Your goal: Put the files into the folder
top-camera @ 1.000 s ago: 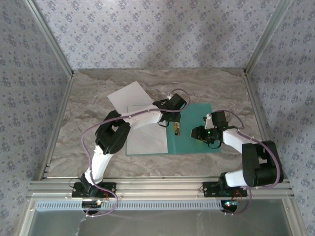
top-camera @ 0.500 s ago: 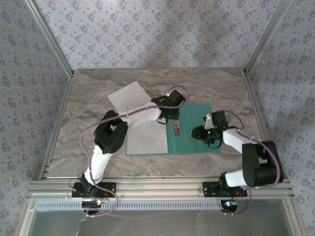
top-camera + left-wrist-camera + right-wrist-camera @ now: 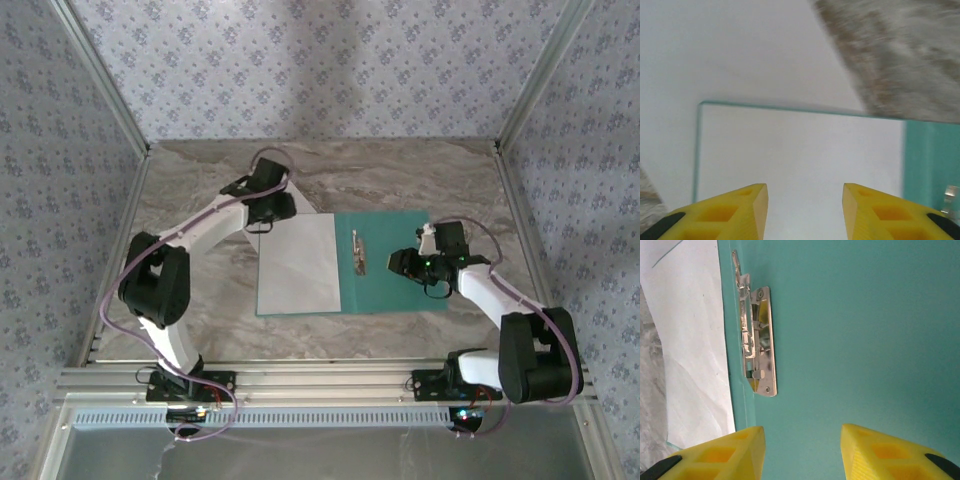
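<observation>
Left pincer (image 3: 805, 210) seemingly just above files (image 3: 800, 150)

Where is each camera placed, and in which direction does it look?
Top external: above and behind the bases, looking down and forward at the table, open folder and sheet in it; left arm and right arm show.
Left wrist: on the left arm, looking down at the sheet's far left corner; open left jaws at bottom.
Right wrist: on the right arm, looking down at the clip and bare folder half; open right jaws at bottom.
Shared: both wrist views show folder and sheet.
</observation>
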`<state>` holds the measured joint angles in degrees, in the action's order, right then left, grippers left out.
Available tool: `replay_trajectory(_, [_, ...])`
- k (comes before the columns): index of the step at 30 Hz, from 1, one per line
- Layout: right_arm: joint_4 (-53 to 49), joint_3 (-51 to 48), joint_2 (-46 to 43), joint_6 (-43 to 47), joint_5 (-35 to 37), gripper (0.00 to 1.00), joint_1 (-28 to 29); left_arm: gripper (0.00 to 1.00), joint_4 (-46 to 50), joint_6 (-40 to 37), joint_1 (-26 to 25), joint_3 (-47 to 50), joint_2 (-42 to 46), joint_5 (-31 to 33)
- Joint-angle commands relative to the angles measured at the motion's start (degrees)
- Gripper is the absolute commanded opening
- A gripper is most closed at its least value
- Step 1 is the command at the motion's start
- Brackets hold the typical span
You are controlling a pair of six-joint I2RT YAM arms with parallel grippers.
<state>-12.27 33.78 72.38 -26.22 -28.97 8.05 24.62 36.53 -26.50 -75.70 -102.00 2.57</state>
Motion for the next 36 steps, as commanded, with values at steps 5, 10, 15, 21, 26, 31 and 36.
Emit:
replay_trajectory(5, [0.71, -0.71, -0.28, -3.52, 0.65, 0.45, 1.83, 0.44, -9.22, 3.55, 9.29, 9.7, 0.99, -14.72])
replay_trajectory(10, [2.11, -1.52, 0.96, -4.41, 1.37, 0.45, 3.4, 0.43, -10.91, 3.25, 12.2, 12.1, 0.66, -16.48])
replay_trajectory(15, [3.11, -1.88, 2.27, -4.9, 2.03, 0.45, 4.59, 0.43, -12.35, 3.28, 13.31, 12.97, -0.89, -17.86])
replay_trajectory(21, [3.12, -1.48, 3.02, -4.97, 2.56, 0.45, 5.11, 0.42, -12.86, 3.29, 13.41, 13.91, -2.62, -18.04])
replay_trajectory(26, [2.98, -1.07, 3.58, -5.07, 2.69, 0.45, 5.42, 0.41, -12.26, 2.52, 13.98, 15.3, -3.81, -17.17])
replay_trajectory(31, [2.65, -0.75, 3.74, -4.9, 2.78, 0.45, 5.65, 0.39, -8.46, 0.05, 15.43, 16.56, -2.83, -13.96])
replay_trajectory(36, [2.64, -0.4, 4.3, -4.64, 2.78, 0.45, 5.6, 0.37, -3.22, -3.84, 18.74, 17.37, -1.55, -10.97])
